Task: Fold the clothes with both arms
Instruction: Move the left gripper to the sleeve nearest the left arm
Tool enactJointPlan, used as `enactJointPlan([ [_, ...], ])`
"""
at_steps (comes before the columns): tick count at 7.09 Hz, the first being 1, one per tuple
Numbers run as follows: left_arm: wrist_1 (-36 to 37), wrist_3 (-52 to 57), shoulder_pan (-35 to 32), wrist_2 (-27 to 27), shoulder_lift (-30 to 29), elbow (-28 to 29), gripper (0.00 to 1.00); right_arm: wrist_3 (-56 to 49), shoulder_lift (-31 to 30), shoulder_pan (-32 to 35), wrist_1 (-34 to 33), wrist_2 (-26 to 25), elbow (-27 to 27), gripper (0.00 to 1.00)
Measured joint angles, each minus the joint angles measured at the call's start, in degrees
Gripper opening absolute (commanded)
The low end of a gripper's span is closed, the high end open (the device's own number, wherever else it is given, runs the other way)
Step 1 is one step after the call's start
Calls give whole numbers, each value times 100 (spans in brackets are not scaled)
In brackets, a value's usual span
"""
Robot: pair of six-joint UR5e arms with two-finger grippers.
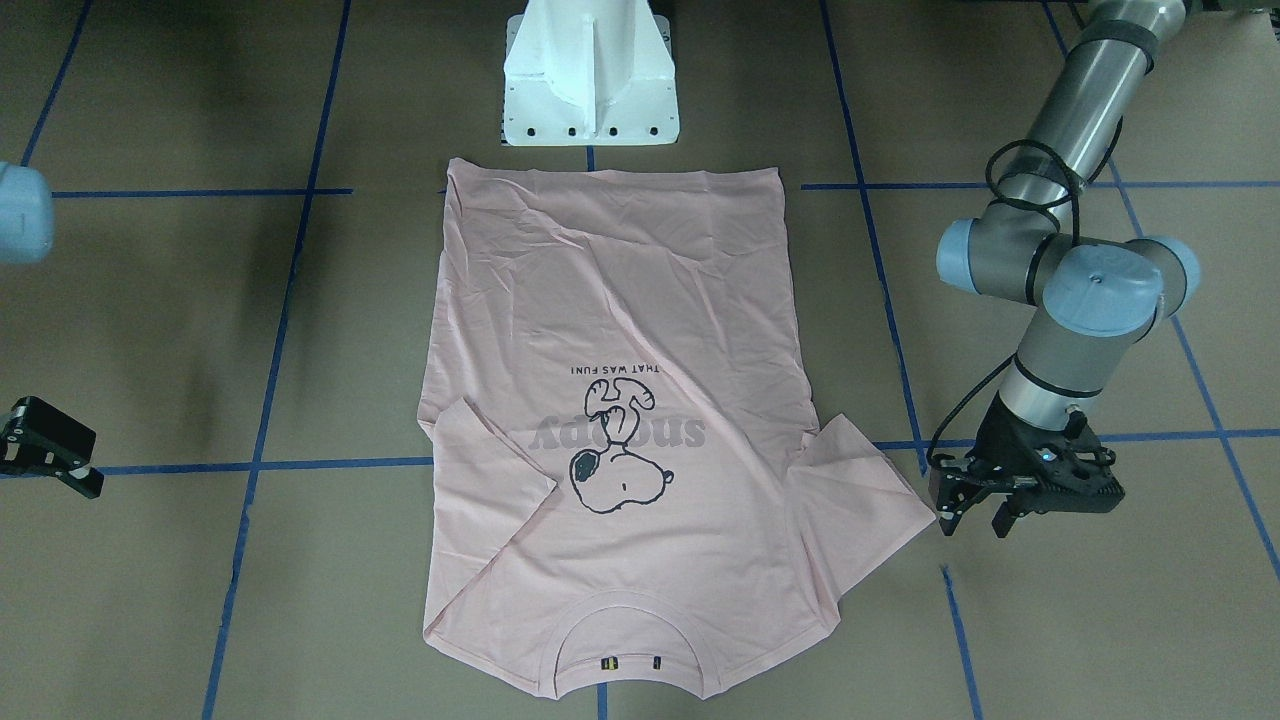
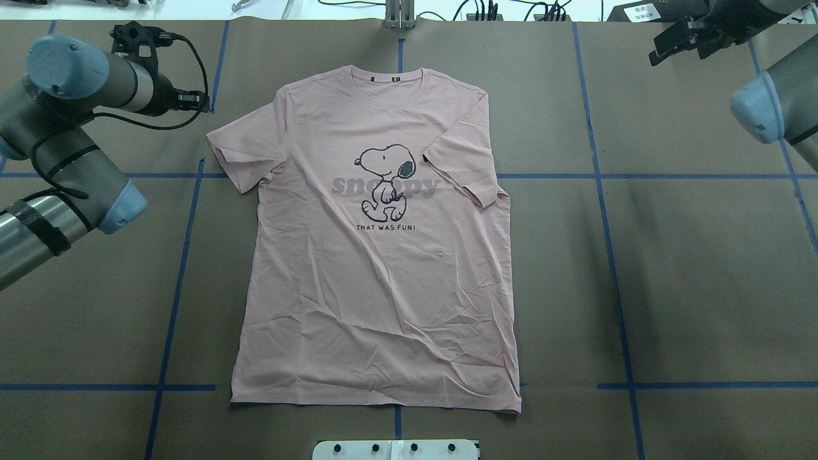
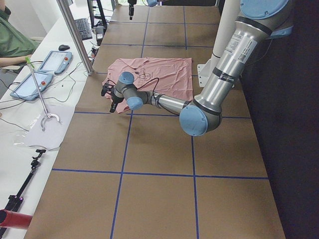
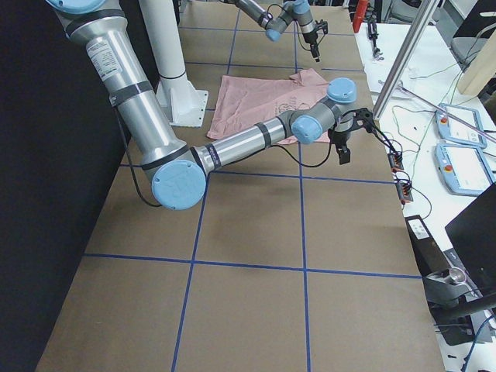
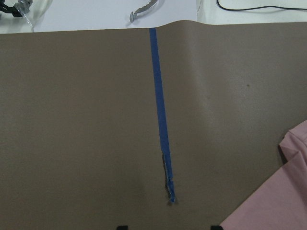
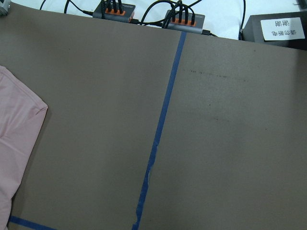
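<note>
The pale pink T-shirt (image 1: pixel 620 300) lies flat on the brown table, print side up. The cartoon dog (image 2: pixel 385 179) and grey lettering show, and the collar is at the far edge from the robot (image 2: pixel 390 80). The left sleeve is spread out, the right one folded in over the shirt. My left gripper (image 1: pixel 972 520) is open and empty just above the table. It hovers beside the left sleeve tip (image 1: pixel 900 510) without touching it, and that sleeve's edge shows in the left wrist view (image 5: pixel 288 191). My right gripper (image 2: pixel 674 54) is open and empty, well off to the shirt's right at the far edge. The right wrist view shows the right sleeve's edge (image 6: pixel 14 124).
The white pedestal (image 1: pixel 590 90) stands at the robot-side edge, just past the shirt's hem. Blue tape lines (image 2: pixel 601 176) grid the table. Cable hubs (image 6: pixel 115 9) and a white bench with teach pendants (image 3: pixel 55 59) border the far edge.
</note>
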Motion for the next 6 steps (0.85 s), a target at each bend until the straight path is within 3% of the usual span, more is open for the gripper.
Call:
enactJointPlan([
  [6,-224,-4,304,24,-15,195,57,12,-10,0,1,-24,-3,100],
])
